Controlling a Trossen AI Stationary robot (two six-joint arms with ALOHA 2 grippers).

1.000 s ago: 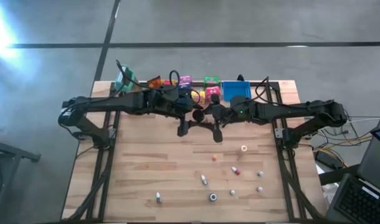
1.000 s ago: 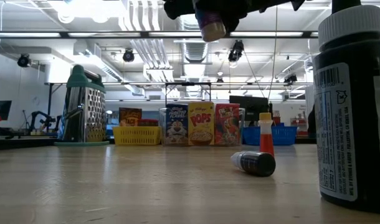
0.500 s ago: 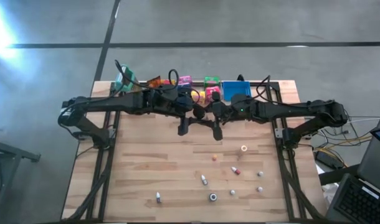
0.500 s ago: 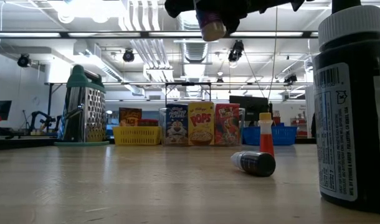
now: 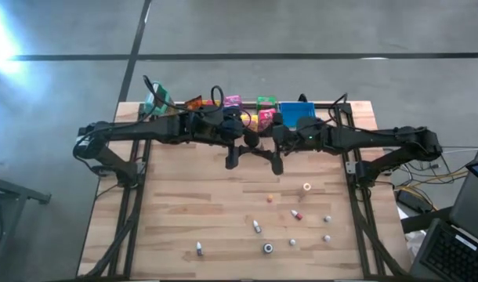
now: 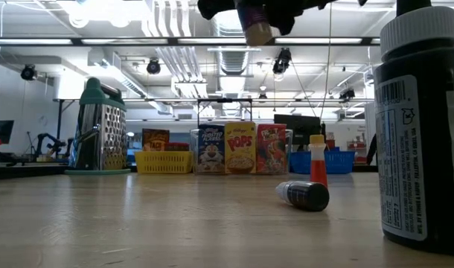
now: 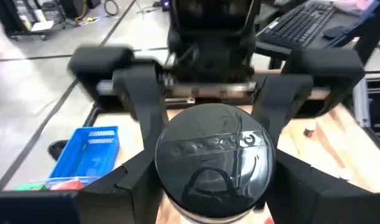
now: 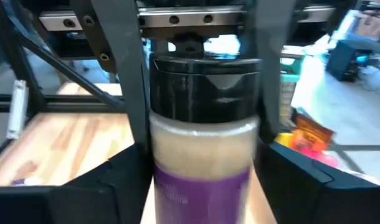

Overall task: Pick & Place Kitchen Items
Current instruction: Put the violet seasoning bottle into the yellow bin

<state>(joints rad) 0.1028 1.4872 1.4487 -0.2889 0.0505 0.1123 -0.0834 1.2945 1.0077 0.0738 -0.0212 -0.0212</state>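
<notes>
Right now the purple-labelled jar [image 8: 202,143] is up in the air over the middle of the table [image 5: 184,211], close to the far edge. It has a black lid, and pale stuff shows through its side above the purple label. It does not touch the wood.

The left gripper [image 7: 215,186] has the jar. Its two dark fingers [image 7: 131,183] press on the sides just under the lid, and the lid looks straight at that arm's camera. The right gripper [image 8: 202,186] comes at the jar from the other side. Its fingers [image 8: 115,180] stand one on each side of the jar with a little gap, so they look open and not squeezing. From above, the two arms reach in from the left and the right and meet nose to nose at the jar.

Behind the jar, along the far edge, stand little toy boxes: a pink box [image 5: 233,102] and a green box [image 5: 265,103], with a blue bin [image 5: 295,112] just beside them. A green grater [image 6: 100,126] stands at the far left corner.

On the near part of the table lie many tiny things, well apart from the jar. One small white bottle [image 5: 257,226] is there, and a red and white bottle [image 5: 296,214], and a little red bottle with an orange cap [image 5: 269,198]. A small dark bottle [image 6: 305,195] lies on its side.
</notes>
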